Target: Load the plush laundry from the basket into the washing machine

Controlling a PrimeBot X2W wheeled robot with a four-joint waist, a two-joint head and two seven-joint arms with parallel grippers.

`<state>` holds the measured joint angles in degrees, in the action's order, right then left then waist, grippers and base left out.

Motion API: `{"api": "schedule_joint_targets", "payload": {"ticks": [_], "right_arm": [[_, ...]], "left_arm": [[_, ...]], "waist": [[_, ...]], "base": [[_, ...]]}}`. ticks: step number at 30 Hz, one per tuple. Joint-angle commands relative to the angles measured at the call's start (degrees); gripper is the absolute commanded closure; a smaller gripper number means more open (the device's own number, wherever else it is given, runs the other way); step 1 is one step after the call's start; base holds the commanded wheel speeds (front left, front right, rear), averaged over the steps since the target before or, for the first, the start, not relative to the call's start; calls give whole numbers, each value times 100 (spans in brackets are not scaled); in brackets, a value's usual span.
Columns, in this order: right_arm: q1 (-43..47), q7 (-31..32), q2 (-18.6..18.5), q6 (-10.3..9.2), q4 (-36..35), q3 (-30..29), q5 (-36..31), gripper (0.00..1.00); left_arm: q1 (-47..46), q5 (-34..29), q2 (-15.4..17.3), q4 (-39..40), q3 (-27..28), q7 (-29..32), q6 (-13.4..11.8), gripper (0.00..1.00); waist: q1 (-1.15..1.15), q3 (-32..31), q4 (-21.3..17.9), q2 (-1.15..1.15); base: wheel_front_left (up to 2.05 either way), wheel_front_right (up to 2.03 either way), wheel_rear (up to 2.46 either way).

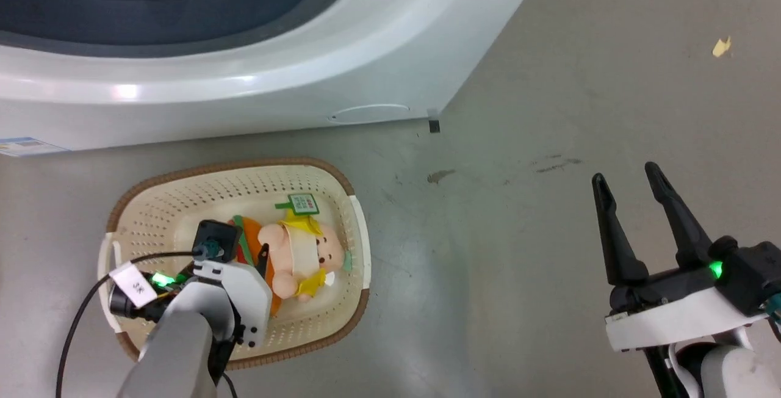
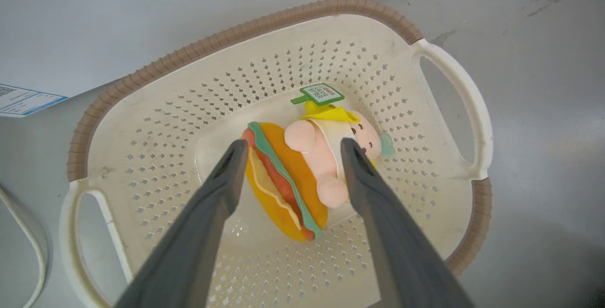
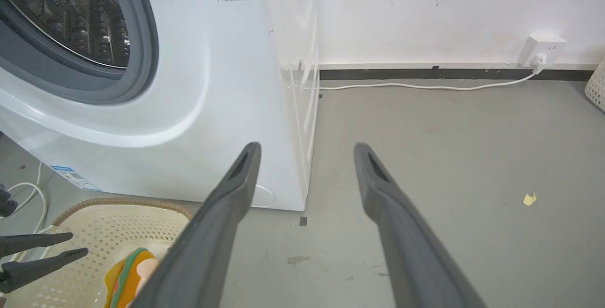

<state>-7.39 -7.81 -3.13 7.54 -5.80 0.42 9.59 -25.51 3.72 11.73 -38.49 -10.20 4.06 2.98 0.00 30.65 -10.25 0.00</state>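
The cream basket [image 1: 152, 202] [image 2: 156, 109] [image 3: 90, 225] sits on the floor before the washing machine [image 1: 244, 74] [image 3: 198, 86]. In it lie the orange hot dog toy [image 2: 283, 175] [image 1: 249, 239] [image 3: 125, 277] and the peach-pink doll [image 1: 302, 254] [image 2: 326, 157] with its green tag [image 1: 303, 204] [image 2: 321, 94], side by side and touching. My left gripper [image 2: 288, 149] hovers open above the basket, its fingers [image 2: 227, 171] straddling both toys without touching them. My right gripper [image 1: 628, 181] [image 3: 307, 149] stands open and empty over bare floor at the right. The drum [image 3: 66, 10] shows through the grey gasket [image 3: 90, 86].
A white cable [image 3: 425, 86] runs along the wall to a socket [image 3: 541, 50]. A yellow scrap [image 1: 722, 47] [image 3: 529, 199] lies on the grey floor at the right. Another perforated basket's edge [image 3: 596, 86] shows at the far right. Cables [image 3: 28, 194] lie left of the machine.
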Motion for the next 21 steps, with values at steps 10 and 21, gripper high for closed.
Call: {"api": "schedule_joint_targets", "payload": {"ticks": [10,21], "right_arm": [[-215,-177,16,-3,-131,14,181,0],[-272,-308,18,-4,-262,-22,321,0]], "left_arm": [[-706,15,301,-747,-301,409,-43,0],[-1289,73,487,-1429,-562,725,-143,0]], "waist": [[0,617,-249,0],[0,1203,-371,0]], "base": [[0,0,0],[0,0,0]]}}
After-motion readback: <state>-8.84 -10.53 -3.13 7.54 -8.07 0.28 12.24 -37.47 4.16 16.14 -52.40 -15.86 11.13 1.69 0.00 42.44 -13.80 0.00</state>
